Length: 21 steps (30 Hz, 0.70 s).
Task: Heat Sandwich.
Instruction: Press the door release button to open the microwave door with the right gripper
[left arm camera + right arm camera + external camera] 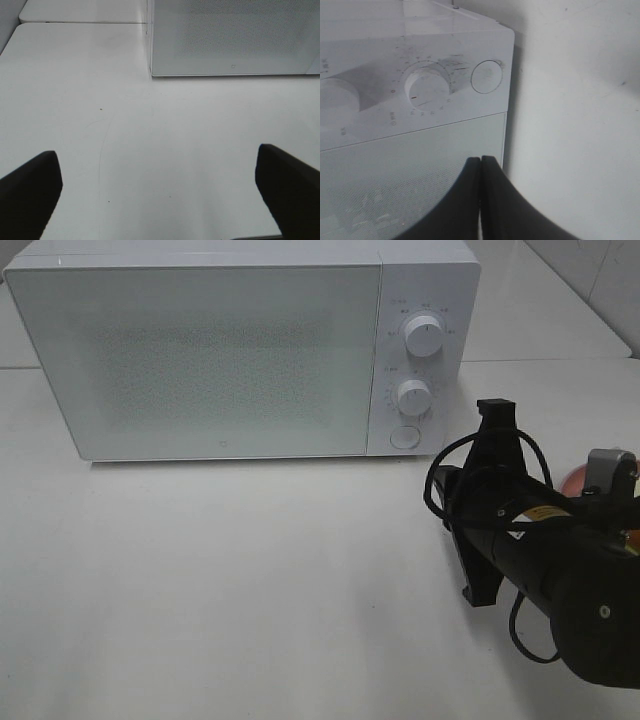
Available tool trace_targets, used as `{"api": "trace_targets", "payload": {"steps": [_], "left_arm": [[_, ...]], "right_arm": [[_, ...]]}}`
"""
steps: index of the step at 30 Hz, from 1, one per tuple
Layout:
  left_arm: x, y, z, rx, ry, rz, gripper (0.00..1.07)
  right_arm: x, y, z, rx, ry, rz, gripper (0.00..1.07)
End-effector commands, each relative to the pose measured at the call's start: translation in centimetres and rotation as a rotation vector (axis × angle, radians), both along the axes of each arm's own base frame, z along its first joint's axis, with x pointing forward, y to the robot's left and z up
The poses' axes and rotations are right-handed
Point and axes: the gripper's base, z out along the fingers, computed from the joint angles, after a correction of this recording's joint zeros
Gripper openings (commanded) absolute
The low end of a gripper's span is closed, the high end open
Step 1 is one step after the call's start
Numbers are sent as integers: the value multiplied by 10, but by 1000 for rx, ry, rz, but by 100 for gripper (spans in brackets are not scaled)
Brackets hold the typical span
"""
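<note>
Right gripper (pixel 481 162) pinched shut, empty, aimed to press round white door button (pixel 486 76) on closed white boxy microwave (pixel 220 350) | left gripper (pixel 157 165) wide, idle.

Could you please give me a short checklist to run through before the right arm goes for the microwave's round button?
1. Microwave door closed, so it needs opening first: ok.
2. Right gripper jaws shut with nothing between them, fit for pushing: ok.
3. Round button in plain sight in the right wrist view, nothing covering it: ok.
4. Left gripper open, empty, over the table, apart from the door: ok.
5. Sandwich ready to go in: not in view, cannot tell.
6. Pink plate: only its edge shows behind the right arm; what it holds, cannot tell.
</note>
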Motion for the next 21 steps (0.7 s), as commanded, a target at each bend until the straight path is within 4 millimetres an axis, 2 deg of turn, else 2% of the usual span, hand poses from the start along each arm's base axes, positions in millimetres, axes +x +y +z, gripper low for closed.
{"api": "trace_targets", "payload": {"steps": [1, 12, 21], "left_arm": [[-3, 0, -1, 0, -20, 0, 103], [-3, 0, -1, 0, -20, 0, 103], [-3, 0, -1, 0, -20, 0, 103]], "right_arm": [[8, 1, 1, 11, 7, 7, 0], [45, 8, -12, -4, 16, 22, 0], [74, 6, -22, -7, 30, 18, 0]]}}
